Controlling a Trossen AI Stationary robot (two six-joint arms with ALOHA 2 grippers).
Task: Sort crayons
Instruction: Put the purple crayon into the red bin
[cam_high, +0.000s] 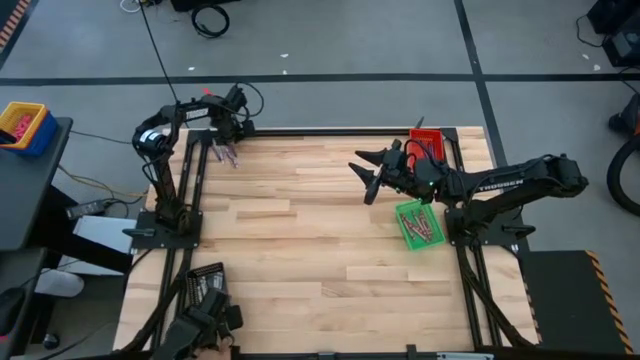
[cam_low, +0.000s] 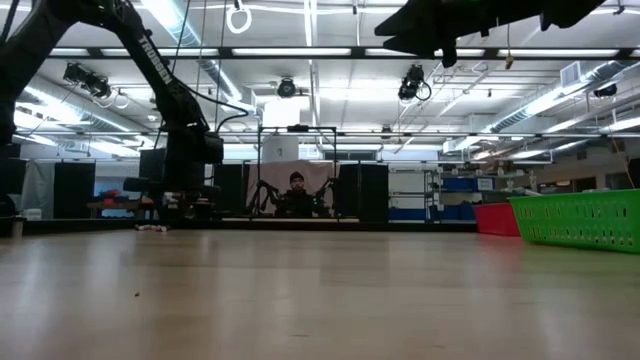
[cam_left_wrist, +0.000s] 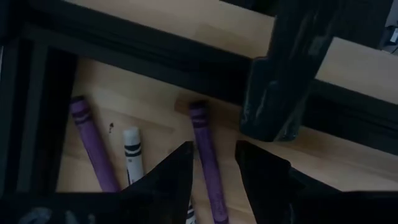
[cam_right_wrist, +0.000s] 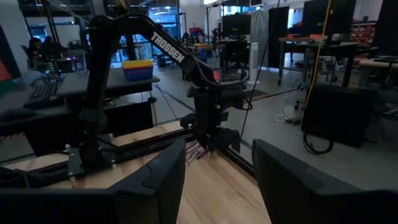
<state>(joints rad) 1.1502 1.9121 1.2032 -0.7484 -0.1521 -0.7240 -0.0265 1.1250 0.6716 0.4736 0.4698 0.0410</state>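
Several crayons lie flat on the wooden table (cam_high: 320, 250) at its far left corner (cam_high: 228, 155). The left wrist view shows two purple crayons (cam_left_wrist: 202, 134) (cam_left_wrist: 90, 146) and two white ones (cam_left_wrist: 132, 155). My left gripper (cam_high: 232, 138) (cam_left_wrist: 211, 171) is open above them. Its fingers stand on either side of the middle purple crayon without touching it. My right gripper (cam_high: 366, 178) (cam_right_wrist: 217, 180) is open and empty. It is held above the table's right half and points toward the left arm. More crayons lie in the green tray (cam_high: 418, 222).
A red tray (cam_high: 428, 140) stands at the far right, and the green tray (cam_low: 580, 220) is nearer, beside the right arm's base. Black frame rails (cam_left_wrist: 155, 56) border the corner by the crayons, with a dark upright part (cam_left_wrist: 280, 81) close to my left gripper. A person sits in the room beyond the table (cam_low: 296, 195).
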